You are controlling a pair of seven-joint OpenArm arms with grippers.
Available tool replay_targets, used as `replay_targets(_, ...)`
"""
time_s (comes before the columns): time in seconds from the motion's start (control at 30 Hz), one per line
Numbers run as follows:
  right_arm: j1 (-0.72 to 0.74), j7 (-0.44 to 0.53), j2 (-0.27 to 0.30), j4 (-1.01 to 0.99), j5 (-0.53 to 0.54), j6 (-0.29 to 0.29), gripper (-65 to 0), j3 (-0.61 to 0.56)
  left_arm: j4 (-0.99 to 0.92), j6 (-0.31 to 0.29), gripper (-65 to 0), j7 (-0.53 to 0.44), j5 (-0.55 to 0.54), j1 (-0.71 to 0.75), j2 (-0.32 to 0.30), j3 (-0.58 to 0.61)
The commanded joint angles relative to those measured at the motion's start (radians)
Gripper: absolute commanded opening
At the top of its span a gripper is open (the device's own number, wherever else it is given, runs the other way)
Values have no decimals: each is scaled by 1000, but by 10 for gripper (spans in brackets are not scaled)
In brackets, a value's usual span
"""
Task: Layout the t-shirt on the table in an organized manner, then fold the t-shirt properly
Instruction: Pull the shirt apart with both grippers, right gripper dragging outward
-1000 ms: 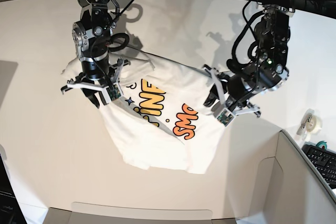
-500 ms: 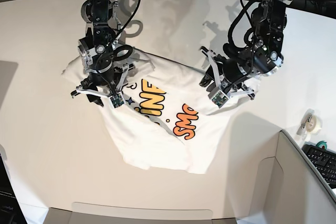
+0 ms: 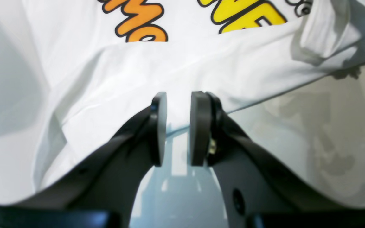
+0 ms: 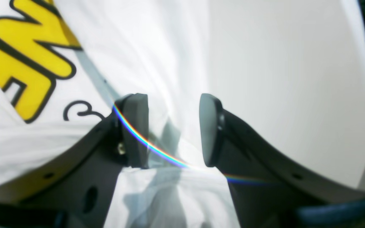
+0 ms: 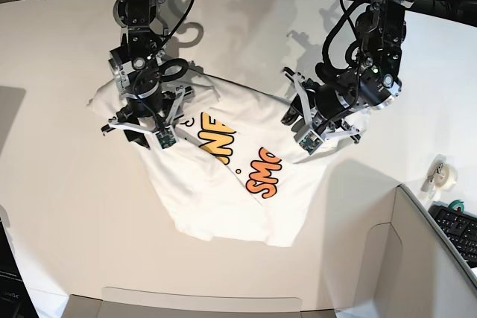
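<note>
1. While both arms hang over it, the t-shirt lies rumpled and skewed on the table, print side up, near the middle of the base view.
2. Its yellow letters sit toward 11 o'clock of the cloth's centre and its orange letters toward 3 o'clock. The plain hem end trails to 6 o'clock.
3. The left gripper is at the shirt's 2 o'clock corner in the base view.
4. Its claw is narrow, with only a slim gap between the pads.
5. In the left wrist view a straight, taut cloth edge runs from 2 o'clock down into that gap. White cloth fills the gap's far half and bare tabletop shows through the near half.
6. I cannot tell whether the pads actually nip the edge or merely straddle it.
7. The right gripper is at the shirt's 10 o'clock side in the base view, over a bunched sleeve area.
8. Its claw stands clearly wider and grips nothing. Wrinkled white cloth shows through the gap and below it, and the pads do not press on it.
9. From the right wrist, the yellow letters are at 10 o'clock of the claw and bare table fills the 2 o'clock side.
10. A grey box stands at 4 o'clock of the shirt, well apart from it, with a tape roll and a keyboard beyond.
</note>
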Motion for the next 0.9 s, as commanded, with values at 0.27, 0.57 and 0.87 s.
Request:
replay_targets(0.27, -8, 24, -8, 5, -96, -7, -387, -28, -59, 0, -519, -62, -8, -18, -6, -1)
replay_targets(0.57, 21, 26, -12, -127, -167, -7, -387, -28, -60, 0, -519, -65, -8, -18, -8, -1)
replay_targets(0.87, 47, 29, -12, -119, -172, -7, -388, -28, -56, 0, -519, -66, -8, -18, -9, -7)
